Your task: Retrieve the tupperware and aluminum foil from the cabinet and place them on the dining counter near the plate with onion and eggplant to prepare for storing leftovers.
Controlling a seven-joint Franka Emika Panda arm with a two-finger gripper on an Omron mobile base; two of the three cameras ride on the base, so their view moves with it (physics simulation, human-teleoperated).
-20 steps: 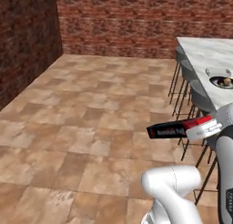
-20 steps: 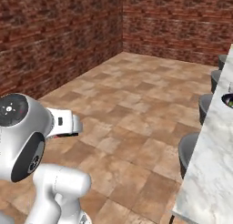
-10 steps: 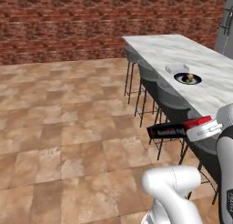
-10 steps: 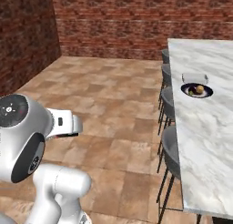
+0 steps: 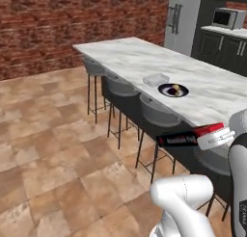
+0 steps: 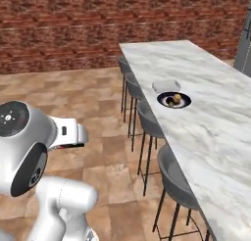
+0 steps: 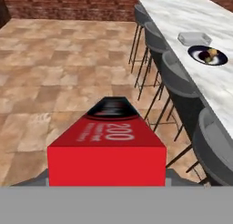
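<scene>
The gripper (image 5: 208, 135) is clamped on the aluminum foil (image 5: 185, 137) box (red end nearest the hand), held over the floor beside the bar stools (image 5: 155, 113). On the marble tabletop (image 6: 215, 112), the tupperware (image 6: 166, 85) sits just beyond the plate (image 6: 173, 100) with onion (image 6: 177, 97) and eggplant (image 6: 170, 102).

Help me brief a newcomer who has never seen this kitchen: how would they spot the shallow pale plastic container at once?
Start at the long white-grey veined marble island counter with grey bar stools along one side. On its top sits a small round dark plate holding food; the shallow pale grey-white rectangular container lies right beside it, toward the brick wall. It is the pale, straight-sided item there, and looks empty.
</scene>
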